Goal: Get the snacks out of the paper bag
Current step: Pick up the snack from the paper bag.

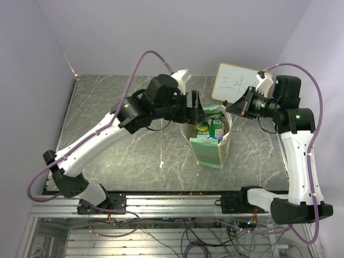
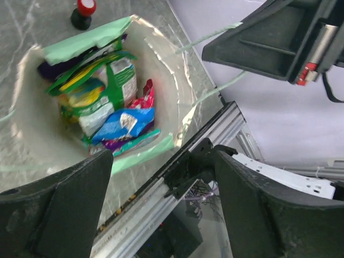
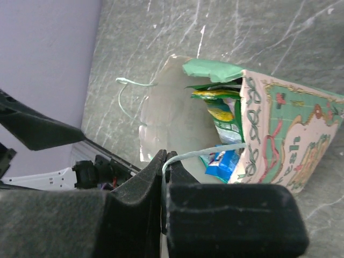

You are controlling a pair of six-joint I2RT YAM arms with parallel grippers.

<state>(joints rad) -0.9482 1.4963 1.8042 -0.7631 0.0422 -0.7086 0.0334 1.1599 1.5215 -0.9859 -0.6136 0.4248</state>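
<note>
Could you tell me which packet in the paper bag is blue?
In the left wrist view, the blue packet lies just below the larger green-and-yellow packet, next to the small pink packet.

Snacks [image 2: 107, 91] inside paper bag [image 1: 209, 153] on table [image 1: 134, 156]

Marks on the white board [image 1: 236, 81] and snacks [image 2: 110, 88] are unreadable.

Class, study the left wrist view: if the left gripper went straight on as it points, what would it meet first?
Likely the near rim of the paper bag, or just past it the blue snack packet inside; depth is unclear. The left gripper is open.
</note>
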